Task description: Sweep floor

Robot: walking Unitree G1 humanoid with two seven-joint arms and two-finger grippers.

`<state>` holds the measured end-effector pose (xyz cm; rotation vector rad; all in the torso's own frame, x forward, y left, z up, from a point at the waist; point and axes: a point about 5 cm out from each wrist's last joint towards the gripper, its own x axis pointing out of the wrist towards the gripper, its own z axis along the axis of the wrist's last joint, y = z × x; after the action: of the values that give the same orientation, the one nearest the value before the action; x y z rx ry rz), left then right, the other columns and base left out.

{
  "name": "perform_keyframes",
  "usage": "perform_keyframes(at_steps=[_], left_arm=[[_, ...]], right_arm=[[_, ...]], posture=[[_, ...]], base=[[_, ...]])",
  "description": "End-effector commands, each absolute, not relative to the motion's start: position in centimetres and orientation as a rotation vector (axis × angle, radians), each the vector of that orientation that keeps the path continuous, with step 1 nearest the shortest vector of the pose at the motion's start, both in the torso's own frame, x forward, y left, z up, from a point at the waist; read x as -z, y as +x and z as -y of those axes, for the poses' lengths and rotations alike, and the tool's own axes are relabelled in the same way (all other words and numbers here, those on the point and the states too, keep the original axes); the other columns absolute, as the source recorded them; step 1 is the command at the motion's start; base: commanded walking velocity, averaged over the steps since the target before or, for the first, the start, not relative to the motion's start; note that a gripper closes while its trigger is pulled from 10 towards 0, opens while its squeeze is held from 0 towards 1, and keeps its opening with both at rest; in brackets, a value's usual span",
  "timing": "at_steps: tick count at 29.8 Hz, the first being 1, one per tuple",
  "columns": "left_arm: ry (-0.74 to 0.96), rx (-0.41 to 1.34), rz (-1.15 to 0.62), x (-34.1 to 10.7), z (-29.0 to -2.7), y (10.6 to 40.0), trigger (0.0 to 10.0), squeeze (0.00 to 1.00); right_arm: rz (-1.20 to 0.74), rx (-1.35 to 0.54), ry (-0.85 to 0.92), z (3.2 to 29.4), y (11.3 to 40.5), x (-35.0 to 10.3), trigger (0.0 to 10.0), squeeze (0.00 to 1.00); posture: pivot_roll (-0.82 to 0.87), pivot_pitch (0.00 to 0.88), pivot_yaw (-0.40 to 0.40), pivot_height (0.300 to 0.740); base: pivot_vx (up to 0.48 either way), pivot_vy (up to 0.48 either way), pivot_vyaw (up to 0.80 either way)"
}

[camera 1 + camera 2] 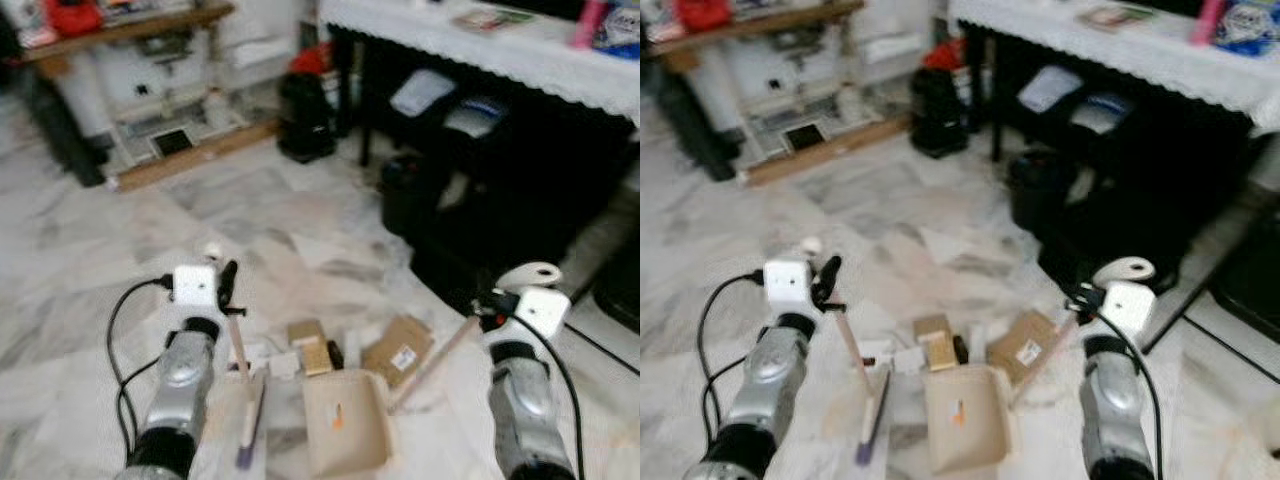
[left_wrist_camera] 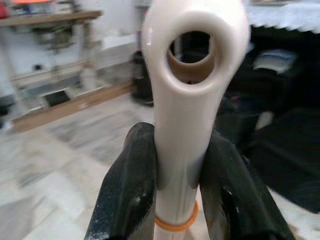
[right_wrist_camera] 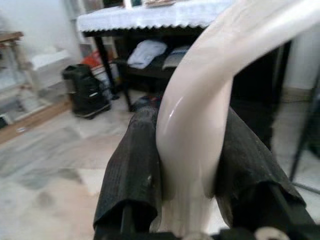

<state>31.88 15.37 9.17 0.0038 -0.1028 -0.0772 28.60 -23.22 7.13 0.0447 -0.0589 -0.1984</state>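
Note:
My left gripper (image 1: 228,285) is shut on the cream handle (image 2: 192,75) of a small broom, whose handle end has a hang hole. The broom's head (image 1: 250,422) rests on the marble floor just left of a beige dustpan (image 1: 345,420). My right gripper (image 1: 490,305) is shut on the dustpan's long pale handle (image 1: 435,365), its curved white end (image 1: 530,272) sticking up above the fingers (image 3: 132,170). Cardboard scraps (image 1: 400,350) and a small box (image 1: 310,345) lie on the floor just beyond the dustpan.
A black table with a white lace cloth (image 1: 480,40) stands at the right, with a black bin (image 1: 405,195) and dark bags under it. A black and red machine (image 1: 305,115) and a wooden plank (image 1: 200,155) lie ahead. A cable (image 1: 115,330) loops beside my left arm.

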Motion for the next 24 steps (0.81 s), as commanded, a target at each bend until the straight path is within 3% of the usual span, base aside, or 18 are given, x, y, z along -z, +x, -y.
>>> perform_keyframes(at_steps=[1,9,24], left_arm=[[0.010,0.063,0.139,-9.89,-16.08,32.03,10.0,0.00],[0.013,0.064,0.145,-10.02,-16.08,32.06,10.0,0.00],[0.009,0.068,0.147,-10.13,-16.02,32.12,10.0,0.00]], right_arm=[[0.100,0.177,0.055,22.45,29.22,-8.03,10.0,0.00],[0.100,0.179,0.060,22.38,29.19,-7.96,10.0,0.00],[0.112,0.173,0.041,22.23,29.12,-8.02,10.0,0.00]], posture=[[-0.09,0.000,0.050,0.740],[-0.09,0.000,0.052,0.740],[-0.08,0.000,0.051,0.740]], base=[[0.000,0.000,-0.78],[0.000,0.000,-0.78],[0.032,0.000,0.00]])
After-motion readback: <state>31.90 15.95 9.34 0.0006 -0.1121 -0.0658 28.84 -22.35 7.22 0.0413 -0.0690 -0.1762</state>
